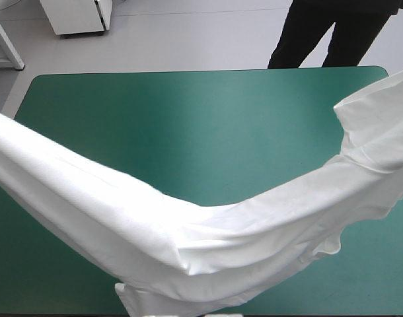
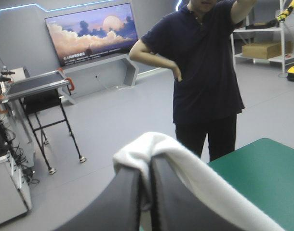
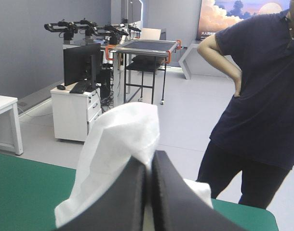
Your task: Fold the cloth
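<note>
Slack showed in the T-shirt [image 1: 188, 238], which hung as a long white band over the table [image 1: 188, 125], raised at both ends and sagging lowest toward the near edge. The left gripper [image 2: 146, 166] had its fingers pinched all but together on one end, and the right gripper [image 3: 148, 163] pinched the other end likewise. I took this for the spreading step, with no fold yet made. Next, I reckoned, the arms needed to draw apart and lay it flat.

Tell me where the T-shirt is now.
High view: the T-shirt spans the table left to right, sagging toward its near edge, ends pinched in the left gripper and right gripper.
</note>
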You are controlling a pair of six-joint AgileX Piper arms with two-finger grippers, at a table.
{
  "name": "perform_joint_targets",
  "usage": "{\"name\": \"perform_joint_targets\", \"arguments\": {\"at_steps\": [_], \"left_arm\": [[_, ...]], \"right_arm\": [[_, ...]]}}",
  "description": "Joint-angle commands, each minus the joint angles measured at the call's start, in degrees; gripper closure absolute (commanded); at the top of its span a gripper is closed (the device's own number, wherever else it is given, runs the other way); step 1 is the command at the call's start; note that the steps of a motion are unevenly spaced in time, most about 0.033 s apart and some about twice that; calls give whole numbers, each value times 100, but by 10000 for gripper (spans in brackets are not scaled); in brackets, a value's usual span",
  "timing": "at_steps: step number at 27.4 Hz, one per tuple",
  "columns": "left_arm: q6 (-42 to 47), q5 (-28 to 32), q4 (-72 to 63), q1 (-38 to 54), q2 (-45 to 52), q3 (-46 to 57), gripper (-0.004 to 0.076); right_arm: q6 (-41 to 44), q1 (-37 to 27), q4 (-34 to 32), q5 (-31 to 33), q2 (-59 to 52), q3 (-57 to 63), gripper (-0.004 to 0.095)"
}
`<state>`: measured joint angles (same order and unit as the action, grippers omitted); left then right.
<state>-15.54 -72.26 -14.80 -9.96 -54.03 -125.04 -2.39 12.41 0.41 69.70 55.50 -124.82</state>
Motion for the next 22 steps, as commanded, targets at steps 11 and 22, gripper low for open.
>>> {"name": "perform_joint_targets", "arguments": {"at_steps": [11, 22], "left_arm": [[421, -122, 1449, -12, -1859, 857, 746], [397, 144, 1220, -12, -4856, 857, 746]], "right_arm": [[55, 12, -1084, -401, 1644, 1432, 921], [-14, -325, -874, -1137, 4569, 1542, 921]]}}
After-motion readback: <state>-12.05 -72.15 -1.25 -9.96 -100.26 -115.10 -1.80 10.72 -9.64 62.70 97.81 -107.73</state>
